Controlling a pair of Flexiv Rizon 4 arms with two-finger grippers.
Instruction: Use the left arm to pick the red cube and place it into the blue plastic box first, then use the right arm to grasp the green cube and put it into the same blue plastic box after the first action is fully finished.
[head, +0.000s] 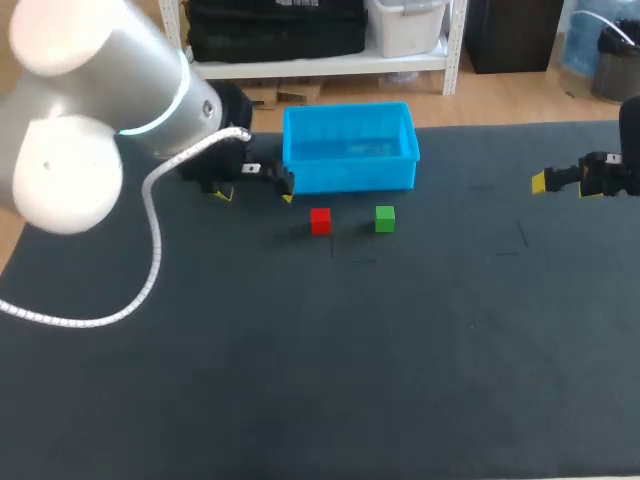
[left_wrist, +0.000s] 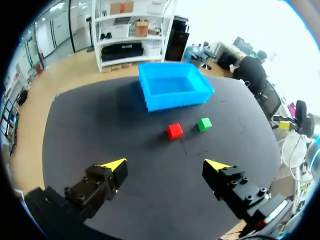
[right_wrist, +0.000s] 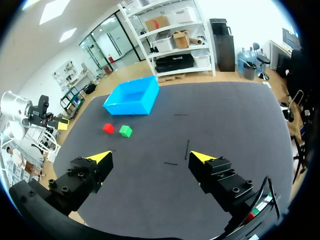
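Red cube (head: 320, 220) and green cube (head: 385, 218) are found side by side on the table (head: 400, 350), near the empty blue plastic box (head: 350, 176). Neither placement is judged started. Left gripper (left_wrist: 166, 164) and right gripper (right_wrist: 151, 156) are spread wide, with nothing grasped.

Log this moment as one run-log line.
stage: pre-pick | left end effector: open | right end effector: open | red cube, green cube: on table | blue plastic box: empty

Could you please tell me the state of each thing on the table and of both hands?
blue plastic box: upright, empty.
red cube: on the table, outside the box, not grasped.
green cube: on the table beside the red cube, not grasped.
left hand: open, holding nothing.
right hand: open, holding nothing.
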